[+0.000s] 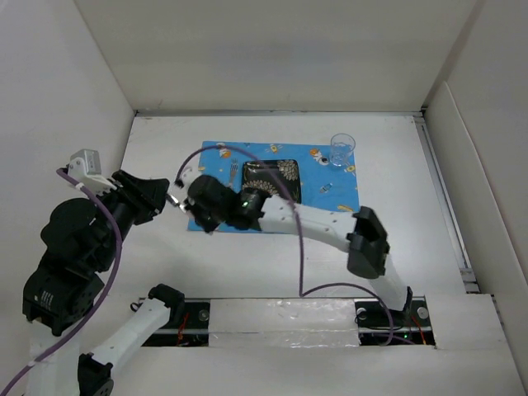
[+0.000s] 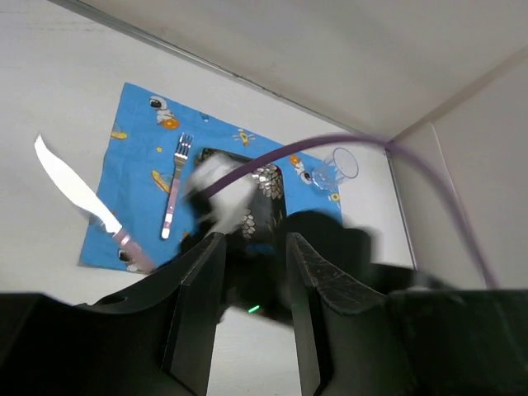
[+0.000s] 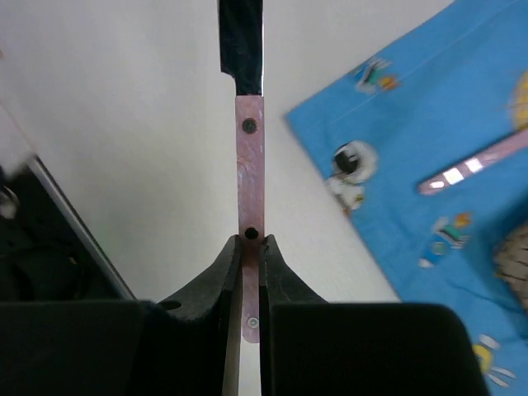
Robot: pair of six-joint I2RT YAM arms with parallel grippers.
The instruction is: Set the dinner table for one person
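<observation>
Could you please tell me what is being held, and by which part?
The right end effector pinches the pink-handled metal table knife by its handle.

Left arm [image 1: 70,252]: bulky black joint housings, white tube links, pale grey box [image 1: 85,158] at the wrist. Right arm [image 1: 322,223]: white links, black elbow housing [image 1: 368,241], green light [image 1: 245,200] near the wrist. Purple cable [image 1: 299,256] along each arm. Left gripper [image 2: 254,241] and right gripper [image 3: 250,241]: matte black fingers [image 2: 309,285], flat-sided, tapered tips.
</observation>
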